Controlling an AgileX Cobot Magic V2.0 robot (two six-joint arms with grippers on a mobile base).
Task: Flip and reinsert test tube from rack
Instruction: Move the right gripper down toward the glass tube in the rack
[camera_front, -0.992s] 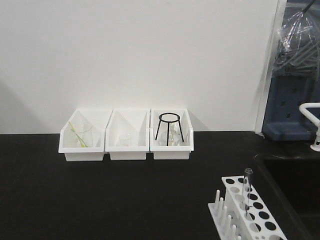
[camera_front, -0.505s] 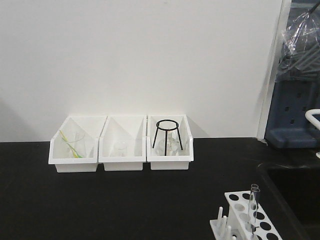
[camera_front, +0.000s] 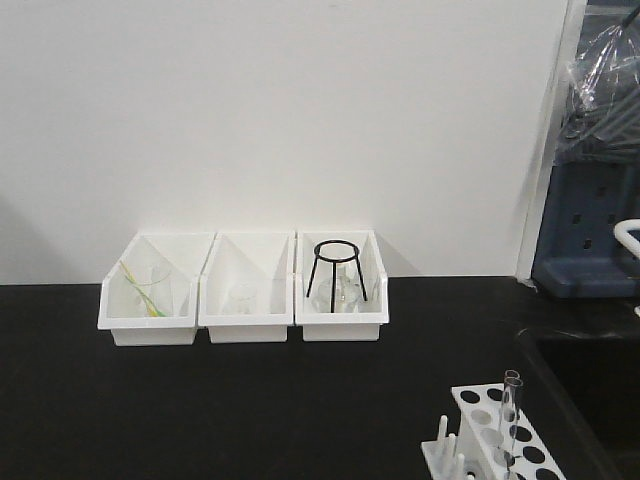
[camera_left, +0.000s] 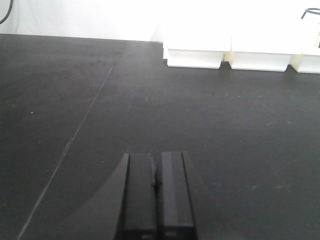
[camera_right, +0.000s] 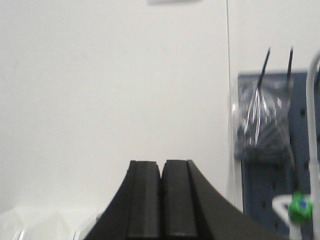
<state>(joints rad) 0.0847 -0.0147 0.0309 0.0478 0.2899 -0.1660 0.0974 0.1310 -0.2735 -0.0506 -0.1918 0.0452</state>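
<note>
The white rack (camera_front: 480, 415) sits at the bottom right of the front view, partly cut off by the frame edge. The clear test tube (camera_front: 510, 410) stands upright in one of its holes, rim up. Short white pegs (camera_front: 443, 440) line its left side. Neither arm shows in the front view. My left gripper (camera_left: 157, 157) is shut and empty, low over the bare black table. My right gripper (camera_right: 161, 164) is shut and empty, raised and facing the white wall. The rack and tube do not show in either wrist view.
Three white slant-fronted bins (camera_front: 243, 290) stand in a row against the back wall; the right one holds a black wire tripod (camera_front: 335, 268). A recessed black sink (camera_front: 590, 390) lies right of the rack. A blue pegboard unit (camera_front: 590, 230) stands at the far right.
The front view has shifted: the rack and tube sit lower and further right in frame than in the earliest picture, and the bins moved left and down. The tube stays in its hole.
</note>
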